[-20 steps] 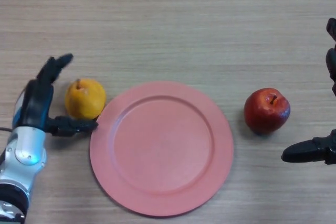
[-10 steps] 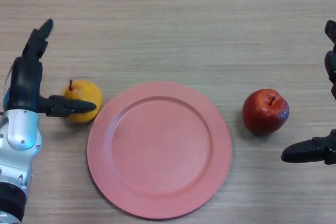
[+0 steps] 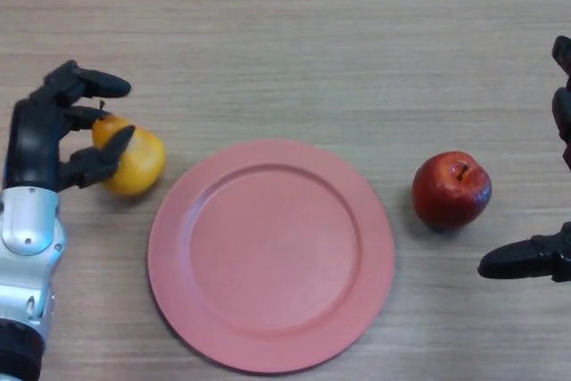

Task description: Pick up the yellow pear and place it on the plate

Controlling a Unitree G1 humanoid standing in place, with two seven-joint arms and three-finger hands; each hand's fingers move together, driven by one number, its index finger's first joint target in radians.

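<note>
The yellow pear (image 3: 134, 162) is held a little above the table just left of the pink plate (image 3: 271, 252). My left hand (image 3: 45, 136) is at the pear's left side, with its fingers curled over the top and its thumb against the near side, so it grips the pear. The pear is off the table, tilted to the left. My right hand (image 3: 535, 256) is at the right edge, open and holding nothing.
A red apple (image 3: 451, 188) sits on the table to the right of the plate, between the plate and my right hand. The wooden table (image 3: 294, 33) stretches behind the plate.
My left hand has closed its fingers and thumb round the pear, which has tipped and shifted slightly to the left. The right hand has not moved.
</note>
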